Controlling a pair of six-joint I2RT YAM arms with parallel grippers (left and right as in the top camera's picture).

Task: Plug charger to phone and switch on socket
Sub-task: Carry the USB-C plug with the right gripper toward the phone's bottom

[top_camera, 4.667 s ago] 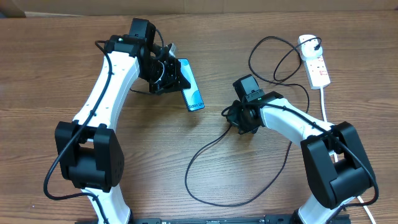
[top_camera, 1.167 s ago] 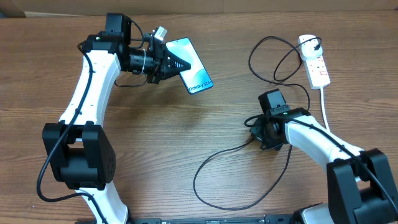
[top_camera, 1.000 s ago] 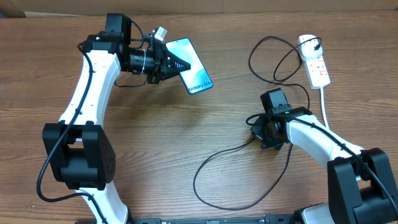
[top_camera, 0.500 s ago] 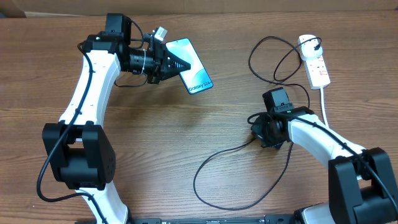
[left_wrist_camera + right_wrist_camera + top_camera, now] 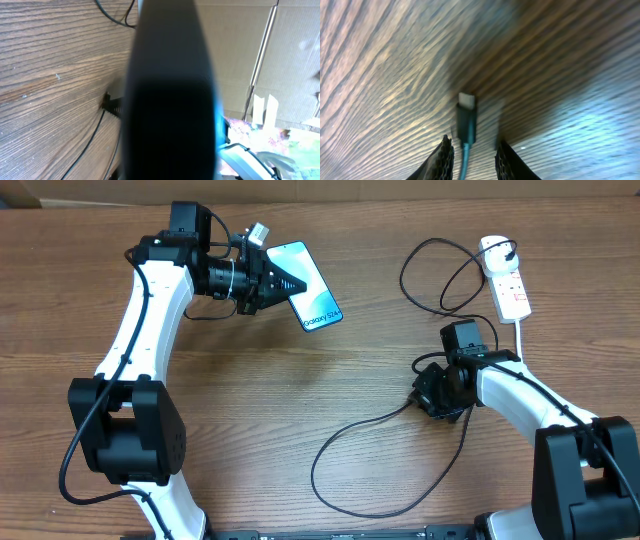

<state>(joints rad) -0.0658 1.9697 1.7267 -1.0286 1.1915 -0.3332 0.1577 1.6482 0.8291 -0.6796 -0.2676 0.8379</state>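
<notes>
My left gripper (image 5: 272, 283) is shut on the phone (image 5: 312, 288), holding it above the table at the back left with its blue lit screen facing up. In the left wrist view the phone's dark body (image 5: 170, 100) fills the middle of the frame. The charger, a thin black cable (image 5: 345, 430), loops across the table in front. Its connector tip (image 5: 466, 117) lies on the wood between the fingers of my right gripper (image 5: 473, 142), which is open with a gap on each side of it. The right gripper (image 5: 432, 395) sits low over the table at the right. The white socket (image 5: 507, 280) lies at the back right.
A thick white cord (image 5: 523, 350) runs from the socket toward the front right edge. The black cable forms another loop (image 5: 440, 275) just left of the socket. A cardboard wall (image 5: 240, 50) stands behind the table.
The right arm has slid a little to the right along the table and its jaws have parted slightly around the connector. The left arm still holds the phone in the same place.
</notes>
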